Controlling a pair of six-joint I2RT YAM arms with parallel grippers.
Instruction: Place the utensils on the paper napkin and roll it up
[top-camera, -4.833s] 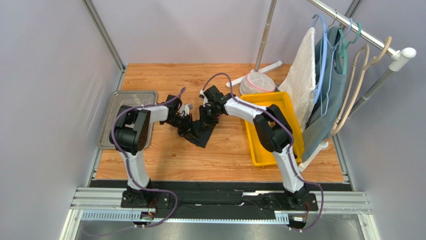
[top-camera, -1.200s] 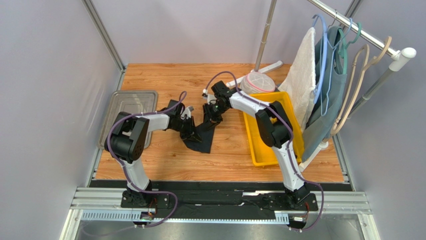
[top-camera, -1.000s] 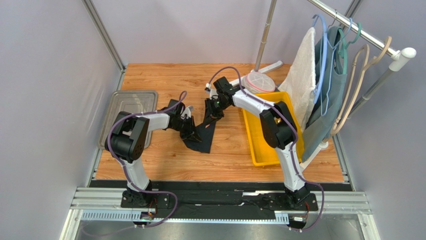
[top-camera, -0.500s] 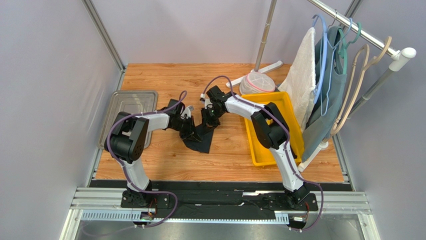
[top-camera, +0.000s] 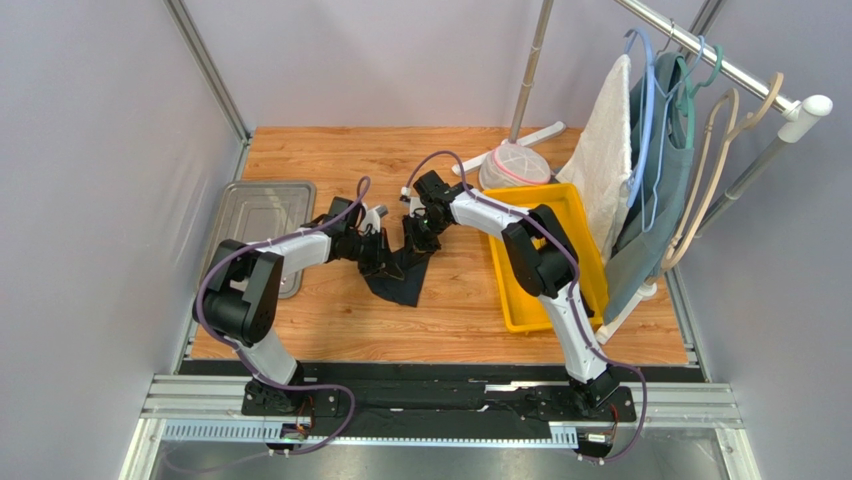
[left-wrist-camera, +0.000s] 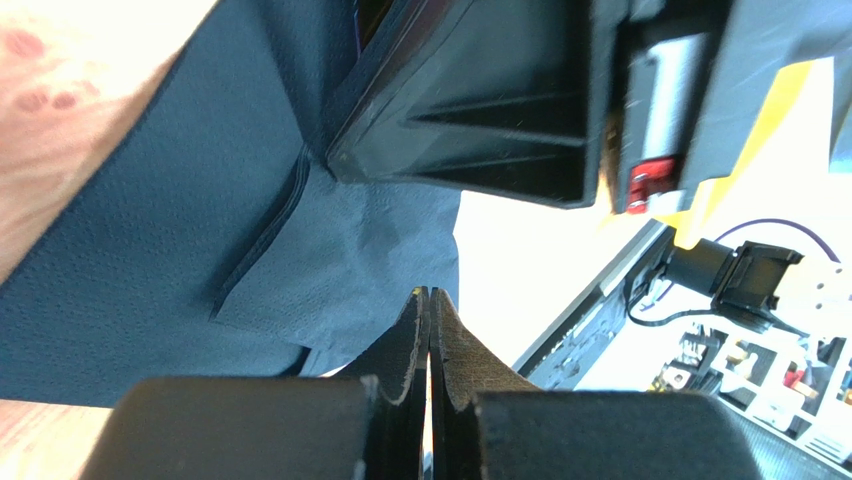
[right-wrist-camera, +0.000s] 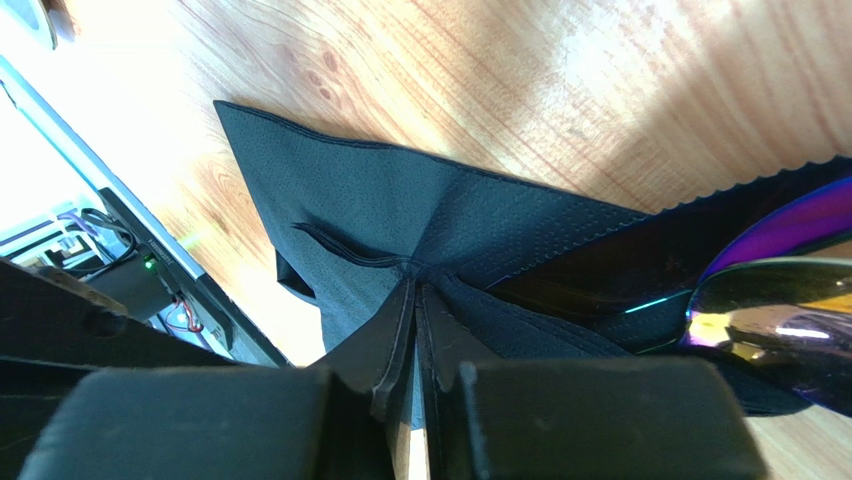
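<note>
The black paper napkin (top-camera: 404, 284) lies crumpled on the wooden table between both grippers. My right gripper (top-camera: 413, 244) is shut on a puckered fold of the napkin (right-wrist-camera: 400, 210), with the folds drawn up into its tips (right-wrist-camera: 415, 287). In the right wrist view, iridescent purple utensil heads (right-wrist-camera: 790, 225) lie on the napkin at the right edge, a spoon bowl (right-wrist-camera: 765, 330) below them. My left gripper (top-camera: 380, 260) is at the napkin's left edge. Its jaws (left-wrist-camera: 430, 293) are shut, with nothing visibly held, and the napkin (left-wrist-camera: 150, 250) is just beyond them.
A yellow bin (top-camera: 520, 320) stands right of the napkin. A grey metal tray (top-camera: 255, 205) lies at the far left. At the back right, a rack (top-camera: 720, 70) holds hangers, a white towel (top-camera: 605, 160) and a garment. A white mesh bundle (top-camera: 515, 165) lies behind the bin.
The right gripper rose towards the back, then came back down to the napkin and closed on a fold. The left arm's elbow swung outward, and its gripper stayed shut at the napkin's left edge.
</note>
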